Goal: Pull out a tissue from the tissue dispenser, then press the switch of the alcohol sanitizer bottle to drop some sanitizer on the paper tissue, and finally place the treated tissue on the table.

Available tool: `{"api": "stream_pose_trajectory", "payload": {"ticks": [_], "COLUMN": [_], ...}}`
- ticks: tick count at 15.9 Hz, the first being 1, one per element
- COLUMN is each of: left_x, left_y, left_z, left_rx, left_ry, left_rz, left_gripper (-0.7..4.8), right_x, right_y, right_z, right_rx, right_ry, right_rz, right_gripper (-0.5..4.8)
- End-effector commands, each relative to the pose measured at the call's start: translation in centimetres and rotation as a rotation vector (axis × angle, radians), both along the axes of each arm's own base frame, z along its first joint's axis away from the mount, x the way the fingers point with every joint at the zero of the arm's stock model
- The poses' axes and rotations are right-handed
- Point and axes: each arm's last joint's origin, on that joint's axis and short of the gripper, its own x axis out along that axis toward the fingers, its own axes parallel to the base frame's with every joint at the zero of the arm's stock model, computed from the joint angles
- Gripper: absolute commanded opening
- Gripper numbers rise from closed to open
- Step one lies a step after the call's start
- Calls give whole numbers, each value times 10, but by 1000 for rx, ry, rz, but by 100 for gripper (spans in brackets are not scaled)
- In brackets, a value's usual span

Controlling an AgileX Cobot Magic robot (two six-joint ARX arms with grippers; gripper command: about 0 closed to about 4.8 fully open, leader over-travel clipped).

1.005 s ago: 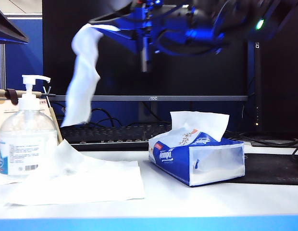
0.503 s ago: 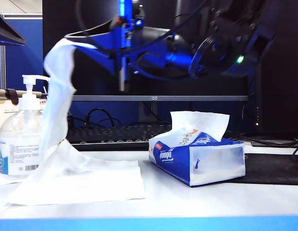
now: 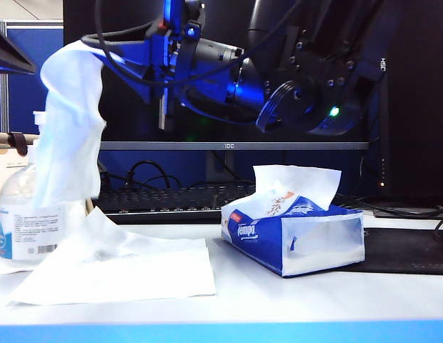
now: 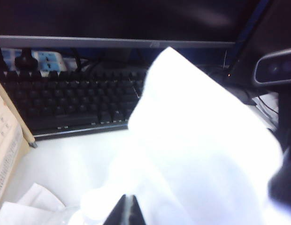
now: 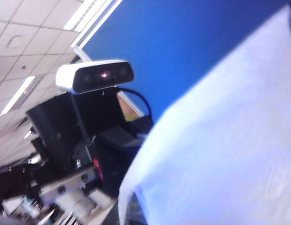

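- On the pale white-grey table (image 3: 293, 300) sits the blue-and-white soft tissue dispenser (image 3: 293, 239); a dark monitor stands behind.
- Our right gripper (image 3: 89, 44), clamped on the limp white tissue (image 3: 68, 136), has swung it leftward; it now hangs before the clear sanitizer bottle (image 3: 25, 214), ready for pumping.
- We cannot tell the left gripper's (image 4: 128, 213) state.

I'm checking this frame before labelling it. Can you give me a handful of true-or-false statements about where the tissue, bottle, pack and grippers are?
1. The limp white paper tissue hangs in the air from the right gripper, in front of the clear pump sanitizer bottle. True.
2. The blue-and-white Tempo tissue pack has no tissue left in its slit. False: a white tissue pokes up from it.
3. A larger flat white sheet lies on the pale table. True.
4. The sanitizer bottle lies tipped over. False: it stands upright at the exterior view's left.
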Motion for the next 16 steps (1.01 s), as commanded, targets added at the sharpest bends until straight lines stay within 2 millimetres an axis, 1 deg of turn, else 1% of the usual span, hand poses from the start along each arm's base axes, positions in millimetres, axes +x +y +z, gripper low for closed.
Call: {"api": "stream_pose_trajectory", "payload": {"ticks": [1, 3, 7, 9, 11, 16], "left_x": [0, 0, 0, 0, 0, 0], "left_y": [0, 0, 0, 0, 0, 0], "left_z": [3, 3, 3, 3, 3, 3], "left_rx": [6, 6, 6, 6, 6, 5], "left_ry": [-18, -18, -19, -18, -19, -18], "left_rz": [-1, -1, -1, -1, -1, -5], "left_gripper": [-6, -6, -6, -6, -6, -6], "right_x": [3, 4, 3, 8, 13, 27], "right_y": [4, 6, 7, 12, 16, 6], "right_z": [-23, -35, -35, -35, -37, -38], "right_rx": [-91, -161, -190, -242, -287, -307], "right_ry": [84, 126, 134, 201, 224, 267], "right_rz": [47, 88, 160, 181, 146, 70], "right_gripper": [-6, -6, -6, -6, -6, -6]}}
